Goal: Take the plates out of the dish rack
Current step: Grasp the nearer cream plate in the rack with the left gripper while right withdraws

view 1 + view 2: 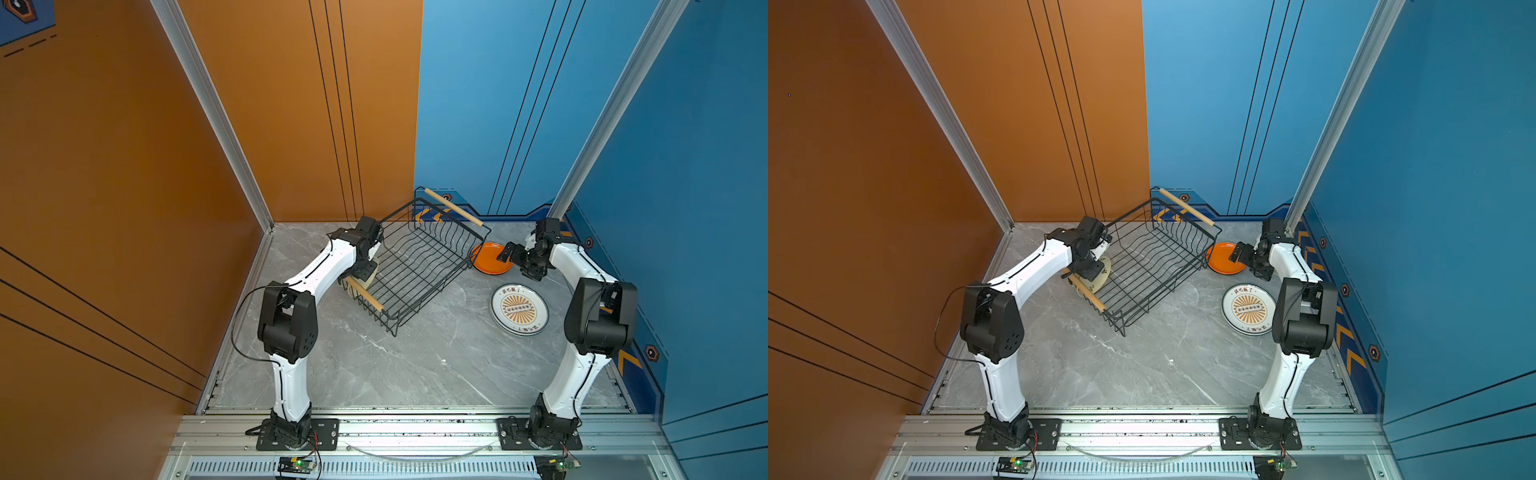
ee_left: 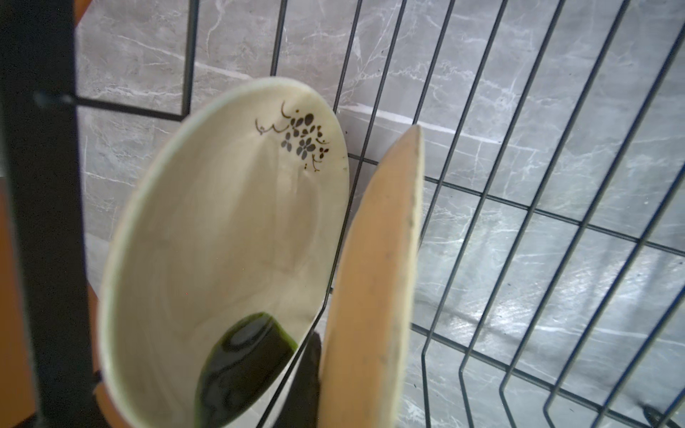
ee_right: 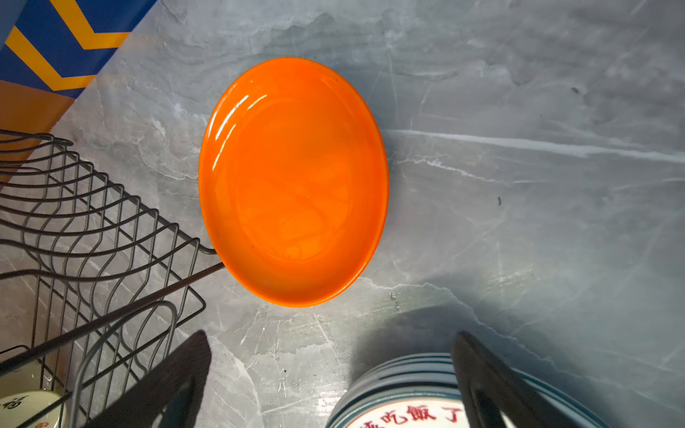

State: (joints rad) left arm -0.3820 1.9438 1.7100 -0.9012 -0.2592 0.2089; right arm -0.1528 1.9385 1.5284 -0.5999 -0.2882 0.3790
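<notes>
The black wire dish rack [image 1: 453, 207] [image 1: 1187, 207] stands slanted mid-table, and most of its slots look bare. At its near-left end, by a wooden handle [image 2: 374, 281], a cream plate [image 2: 222, 229] [image 1: 371, 271] [image 1: 1105, 270] with a small dark floral print stands on edge. My left gripper [image 2: 293, 344] [image 1: 362, 274] is shut on that plate's rim, one finger on each face. An orange plate [image 3: 293, 181] [image 1: 488, 259] [image 1: 1223, 259] lies flat right of the rack. My right gripper [image 3: 333, 385] [image 1: 508, 252] hangs open and holds nothing between it and a stack of sunburst plates [image 1: 519, 309] [image 1: 1249, 309] [image 3: 400, 389].
The grey marble table [image 1: 415, 365] is walled in orange on the left and blue at the back and right. Another cream dish with characters [image 3: 26, 407] shows through the rack wires [image 3: 111, 252]. The rack's far handle nears the back wall.
</notes>
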